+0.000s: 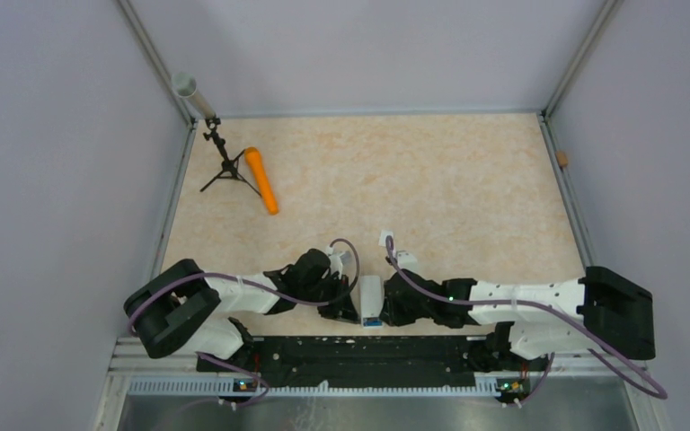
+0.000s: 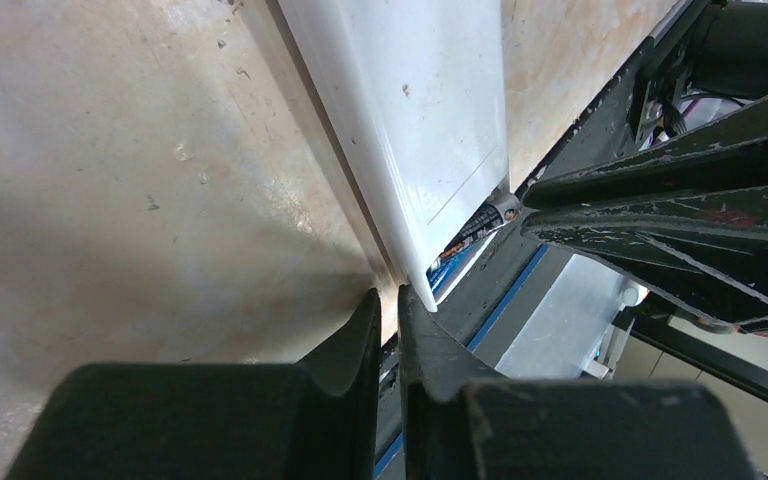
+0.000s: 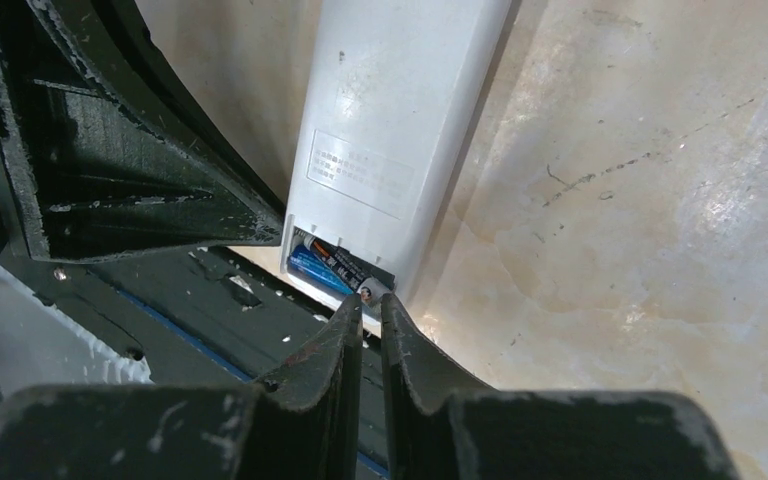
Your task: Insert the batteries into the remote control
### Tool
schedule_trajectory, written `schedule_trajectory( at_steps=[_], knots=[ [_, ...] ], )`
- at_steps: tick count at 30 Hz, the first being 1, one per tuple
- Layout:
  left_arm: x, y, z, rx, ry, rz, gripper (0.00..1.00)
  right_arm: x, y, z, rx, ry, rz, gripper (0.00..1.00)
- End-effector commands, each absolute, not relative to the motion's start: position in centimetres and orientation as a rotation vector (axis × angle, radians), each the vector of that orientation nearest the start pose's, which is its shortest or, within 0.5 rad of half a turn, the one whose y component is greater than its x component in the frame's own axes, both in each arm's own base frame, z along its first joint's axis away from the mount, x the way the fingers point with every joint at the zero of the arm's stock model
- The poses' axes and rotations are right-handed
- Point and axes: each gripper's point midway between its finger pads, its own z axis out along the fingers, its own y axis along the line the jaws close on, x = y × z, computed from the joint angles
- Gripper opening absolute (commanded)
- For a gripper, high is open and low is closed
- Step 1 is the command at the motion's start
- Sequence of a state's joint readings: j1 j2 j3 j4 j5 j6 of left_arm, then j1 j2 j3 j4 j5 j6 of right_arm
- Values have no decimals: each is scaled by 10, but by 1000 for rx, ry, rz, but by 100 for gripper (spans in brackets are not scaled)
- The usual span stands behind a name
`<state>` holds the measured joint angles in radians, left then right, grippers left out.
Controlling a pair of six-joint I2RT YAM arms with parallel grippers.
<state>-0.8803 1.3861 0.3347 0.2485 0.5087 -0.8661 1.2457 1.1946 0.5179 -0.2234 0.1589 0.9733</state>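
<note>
The beige table (image 1: 431, 180) stretched out in front of me, and I had folded both arms in over its near edge. My left gripper (image 2: 388, 295) was clenched to a thin slit with nothing between its fingers, its tips right at the near corner of the remote. My right gripper (image 3: 365, 300) was pinched just as narrow, and its tips met the end of the dark battery. I could not tell whether they nipped it or only touched it. Far off at the back left stood a small black tripod (image 1: 226, 166), with an orange cylinder (image 1: 261, 180) lying just beside it, well apart from my work. The white remote (image 1: 371, 301) lay back-up between my two grippers, its battery end toward my bases. In the open recess at that end the blue battery (image 3: 315, 268) and the dark battery (image 3: 338, 265) lay side by side. The dark one sat slantwise, with its metal end at the rim of the recess.
</note>
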Motion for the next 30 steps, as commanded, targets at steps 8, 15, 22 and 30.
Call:
schedule_trajectory(
  at_steps=[8, 15, 22, 30],
  knots=[
    [91, -286, 17, 324, 2710, -1277, 11, 94, 301, 50, -299, 2571, 786, 6],
    [91, -286, 17, 320, 2711, -1274, 11, 92, 304, 45, -345, 2597, 760, 0],
    [91, -287, 17, 323, 2707, -1281, 11, 85, 301, 28, -411, 2668, 682, 0],
    [91, -288, 17, 324, 2705, -1283, 11, 78, 292, 1, -583, 2742, 379, 0]
  ],
)
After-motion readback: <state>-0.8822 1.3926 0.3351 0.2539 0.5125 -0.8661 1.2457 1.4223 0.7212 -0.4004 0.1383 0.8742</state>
